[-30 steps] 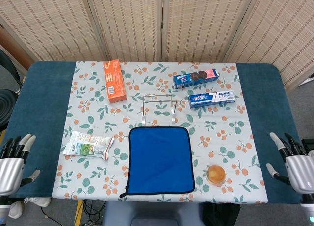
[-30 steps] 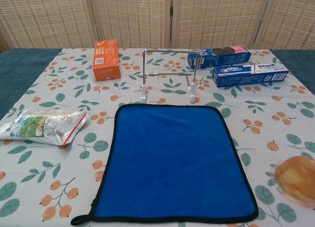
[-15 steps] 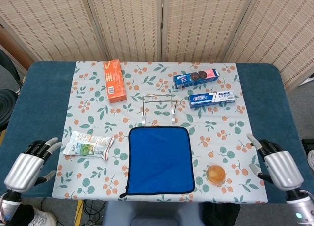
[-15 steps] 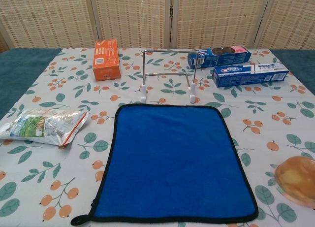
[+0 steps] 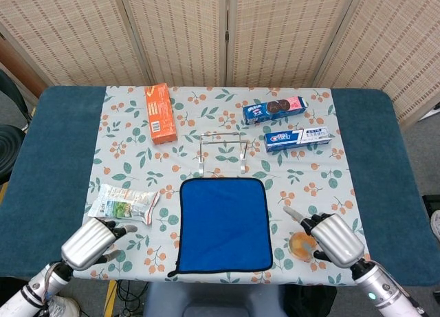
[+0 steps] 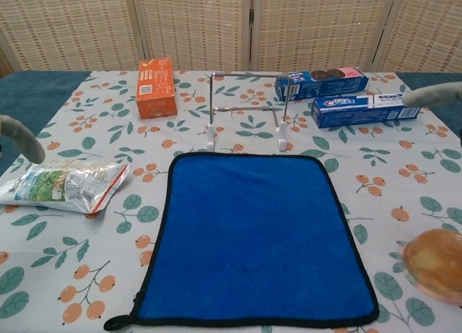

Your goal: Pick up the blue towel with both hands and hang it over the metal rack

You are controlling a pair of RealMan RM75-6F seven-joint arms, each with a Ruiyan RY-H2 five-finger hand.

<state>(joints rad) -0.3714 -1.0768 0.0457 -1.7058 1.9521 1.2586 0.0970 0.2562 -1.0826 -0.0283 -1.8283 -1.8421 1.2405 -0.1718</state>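
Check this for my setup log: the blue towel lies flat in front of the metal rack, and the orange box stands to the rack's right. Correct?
One detail is off. The blue towel does lie flat in front of the metal rack, but the orange box sits to the rack's left, as the head view shows.

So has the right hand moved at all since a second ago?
Yes. In the head view the right hand has come inward from the table's right edge and now sits over the tablecloth by the orange jelly cup, closer to the blue towel.
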